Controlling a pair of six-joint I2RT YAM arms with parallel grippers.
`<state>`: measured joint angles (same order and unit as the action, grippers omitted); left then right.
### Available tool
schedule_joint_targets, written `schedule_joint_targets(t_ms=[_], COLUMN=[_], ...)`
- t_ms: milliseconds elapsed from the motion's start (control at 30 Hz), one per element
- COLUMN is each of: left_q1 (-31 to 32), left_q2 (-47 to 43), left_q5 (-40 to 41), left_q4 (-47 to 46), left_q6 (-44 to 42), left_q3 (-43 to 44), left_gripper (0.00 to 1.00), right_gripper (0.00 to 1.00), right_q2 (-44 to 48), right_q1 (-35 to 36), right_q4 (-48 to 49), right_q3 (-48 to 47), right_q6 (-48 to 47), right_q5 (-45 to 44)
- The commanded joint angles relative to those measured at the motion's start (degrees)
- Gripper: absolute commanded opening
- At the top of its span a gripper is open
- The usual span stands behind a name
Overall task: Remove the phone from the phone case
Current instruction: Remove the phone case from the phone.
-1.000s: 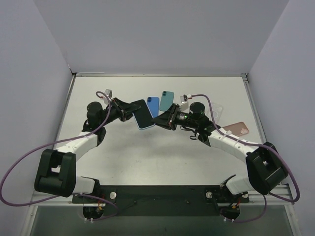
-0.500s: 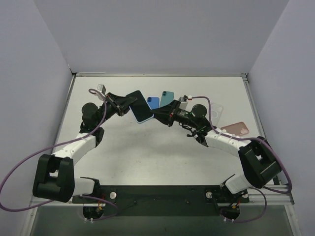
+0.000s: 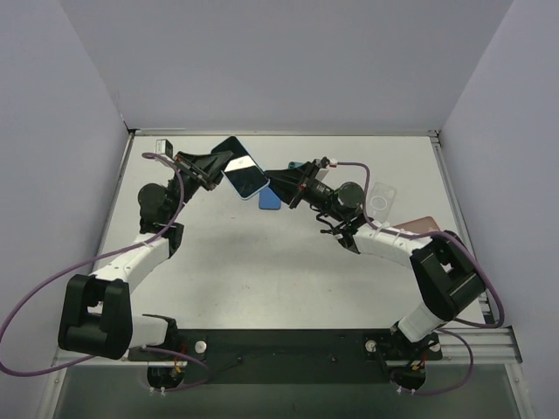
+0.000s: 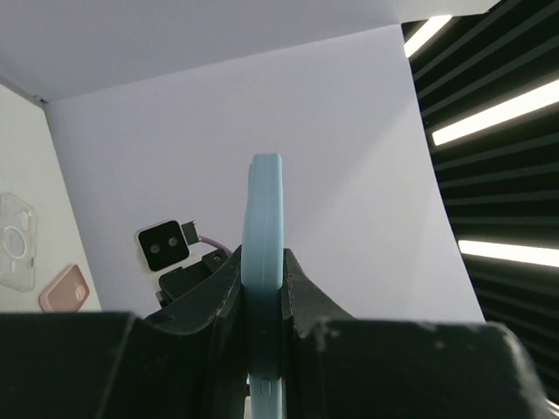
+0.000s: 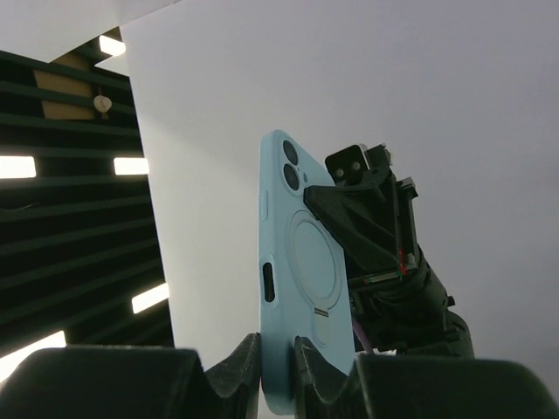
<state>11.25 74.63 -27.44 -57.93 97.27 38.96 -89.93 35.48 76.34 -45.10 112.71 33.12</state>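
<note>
A phone with a dark screen in a light-blue case (image 3: 238, 172) is held in the air over the back of the table, between both arms. My left gripper (image 3: 217, 166) is shut on its left end. In the left wrist view the case (image 4: 265, 209) shows edge-on between the fingers (image 4: 229, 288). My right gripper (image 3: 273, 184) is shut on its right end. In the right wrist view the back of the case (image 5: 306, 262), with two lenses and a ring, stands upright in the jaws, with the left gripper (image 5: 371, 223) behind it.
A blue phone (image 3: 269, 200) and a teal phone (image 3: 297, 165) lie on the table under the right gripper. A clear case (image 3: 382, 196) and a pink case (image 3: 421, 225) lie at the right. They also show in the left wrist view, clear case (image 4: 17, 240) and pink case (image 4: 63, 289).
Both grippers have raised the cased phone and carried it toward the back left. The phone has tilted, its screen now catching light.
</note>
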Motion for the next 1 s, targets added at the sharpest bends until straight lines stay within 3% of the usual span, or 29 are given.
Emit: schedule_joint_targets(t_ms=[0,100,700,800,967], left_q1=[1.32,1.41,2.9,2.9,2.99], left_q2=[-1.68,-1.86,-6.34,-7.22,-8.89], left_q5=[4.41,5.12,13.29,13.03,12.33], left_q4=[-15.71,-17.48,-17.39,-15.9,-14.14], left_q6=[7.04,9.59,18.56,18.22,17.78], left_q3=[5.34,4.9,2.7,2.96,2.61], left_gripper=[0.0,0.0,0.0,0.0,0.0], right_gripper=[0.0,0.0,0.0,0.0,0.0], right_q2=[-5.07,-8.24,-15.63,-13.96,-7.64], right_q1=[3.01,4.06,8.9,8.46,7.41], right_q4=[14.0,19.02,18.15,10.26,-18.99], right_q3=[-1.57,-1.57,-8.25,-7.99,-9.29], right_q6=[12.62,14.91,12.11,5.62,-11.86], right_q5=[-3.5,-5.96,-7.2,-3.17,3.08])
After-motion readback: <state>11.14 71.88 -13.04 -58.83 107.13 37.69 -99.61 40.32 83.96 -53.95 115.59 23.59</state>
